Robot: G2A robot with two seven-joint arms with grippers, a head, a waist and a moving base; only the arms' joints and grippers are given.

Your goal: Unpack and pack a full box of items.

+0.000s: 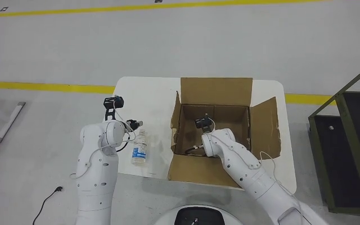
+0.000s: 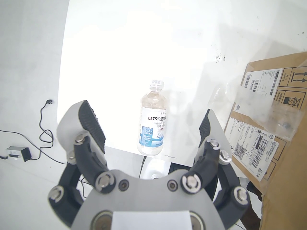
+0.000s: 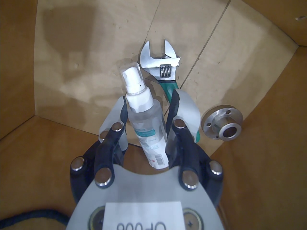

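Inside box (image 1: 216, 90) | right wrist view: right gripper (image 3: 150, 101) closing on spray bottle (image 3: 144, 113); wrench (image 3: 160, 60) and metal flange (image 3: 221, 122) on box floor | left wrist view: left gripper (image 2: 147, 116) spread wide, nothing held, above clear bottle (image 2: 153, 123) lying on table (image 2: 144, 37) beside box

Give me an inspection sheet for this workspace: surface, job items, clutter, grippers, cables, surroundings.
Surface: white table, a few dark specks.
Job's things: open box on the table; wrench, flange and spray bottle inside; bottle lying beside the box at the table's near edge.
Clutter: clear plastic bag against the box's outside.
Grippers: left gripper open above the bottle; right gripper closing on the spray bottle.
Cables: loose cable on the floor.
Surroundings: yellow floor lines; dark rack.
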